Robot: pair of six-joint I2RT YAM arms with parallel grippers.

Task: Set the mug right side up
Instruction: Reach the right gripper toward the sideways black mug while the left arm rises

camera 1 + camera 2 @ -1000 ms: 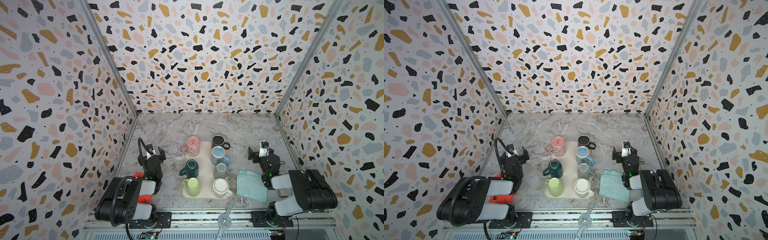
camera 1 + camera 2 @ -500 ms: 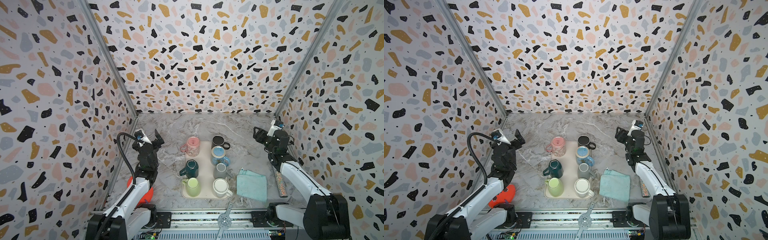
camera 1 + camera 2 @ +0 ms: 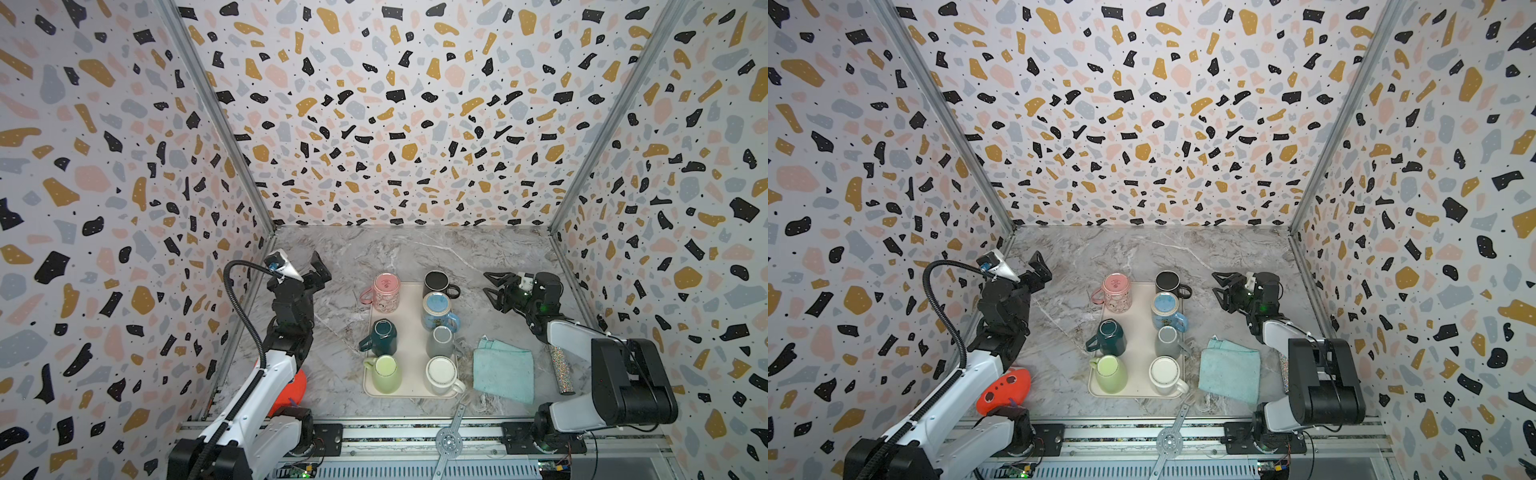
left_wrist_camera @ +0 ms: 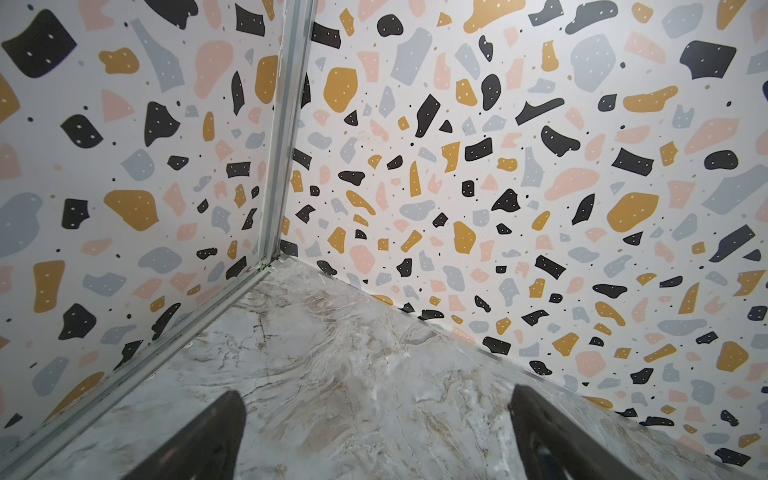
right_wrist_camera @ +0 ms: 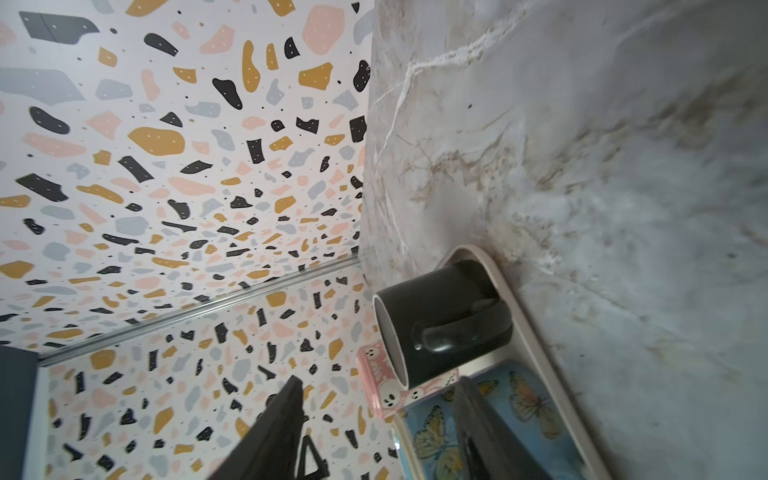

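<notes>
Terrazzo walls [image 3: 374,124] and a marbled tabletop [image 3: 395,249], with the cream tray [image 3: 411,374] of seven mugs in the middle. Within the last second both arms have risen from their folded rest by the front rail [image 3: 395,432]. My right gripper [image 3: 487,283] has rolled sideways and reached toward the tray's far right corner, jaws narrowed but parted on nothing. It faces the black mug [image 5: 444,324], which looks base-up and is likely my target. The butterfly mug [image 3: 436,307], just nearer on the tray, looks base-up too. It is untouched. My left gripper [image 4: 376,395] gapes wide, empty, left of the tray. No legible writing; the pink mug [image 3: 385,289] base print is too small.
</notes>
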